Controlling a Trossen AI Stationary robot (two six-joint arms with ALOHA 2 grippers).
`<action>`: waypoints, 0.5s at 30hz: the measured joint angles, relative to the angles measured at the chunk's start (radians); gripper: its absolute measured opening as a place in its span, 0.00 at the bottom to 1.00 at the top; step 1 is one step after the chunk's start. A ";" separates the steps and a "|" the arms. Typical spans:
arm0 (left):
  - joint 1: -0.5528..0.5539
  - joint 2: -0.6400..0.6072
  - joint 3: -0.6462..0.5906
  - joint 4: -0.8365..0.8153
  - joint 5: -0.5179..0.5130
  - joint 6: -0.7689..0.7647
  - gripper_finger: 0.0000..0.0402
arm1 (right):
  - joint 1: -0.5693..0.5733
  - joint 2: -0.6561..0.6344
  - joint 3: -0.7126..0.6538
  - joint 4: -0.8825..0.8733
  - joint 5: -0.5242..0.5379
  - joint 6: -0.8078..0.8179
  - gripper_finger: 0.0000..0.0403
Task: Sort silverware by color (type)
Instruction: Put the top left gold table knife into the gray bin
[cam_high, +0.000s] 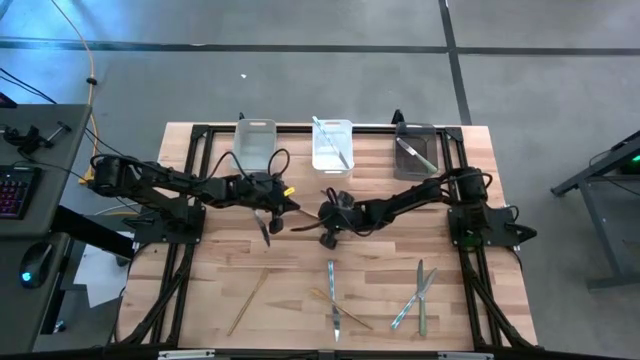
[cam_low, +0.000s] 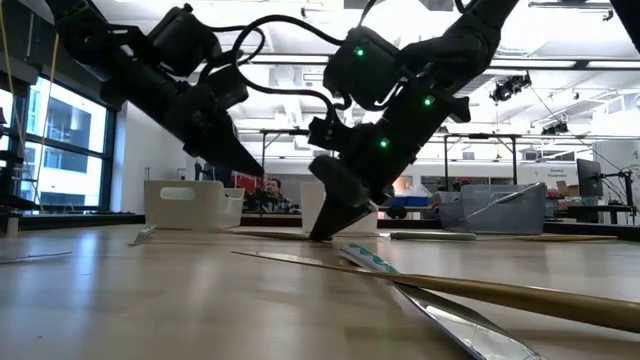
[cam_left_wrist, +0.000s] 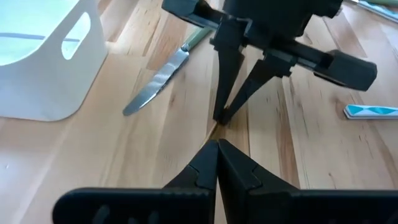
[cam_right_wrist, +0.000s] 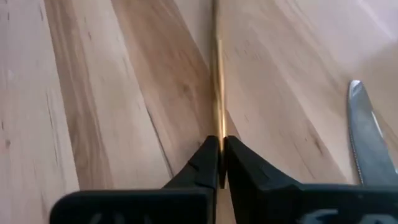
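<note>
gold utensil (cam_right_wrist: 219, 93) pinched in right gripper (cam_right_wrist: 221, 152) jaws, left gripper (cam_left_wrist: 217, 149) jaws closed, empty

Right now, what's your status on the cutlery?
Right gripper shut on a gold piece at table centre. Left gripper shut, empty, close opposite. Knife lies beside them. More cutlery waits up front.

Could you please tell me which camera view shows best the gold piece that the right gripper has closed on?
The right wrist view: the gold piece runs straight out from the shut right gripper. The left wrist view shows only that gripper's tips at the table; the high view shows it only as a thin line.
</note>
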 joint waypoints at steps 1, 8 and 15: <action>0.000 0.000 0.000 -0.008 0.000 0.000 0.00 | 0.000 0.000 0.000 -0.002 -0.005 -0.012 0.02; 0.000 0.000 0.000 -0.177 -0.007 0.084 0.07 | -0.001 -0.001 0.000 -0.003 -0.018 -0.126 0.01; 0.003 0.000 0.000 -0.317 -0.111 0.202 0.21 | -0.001 -0.001 0.000 -0.002 -0.024 -0.165 0.00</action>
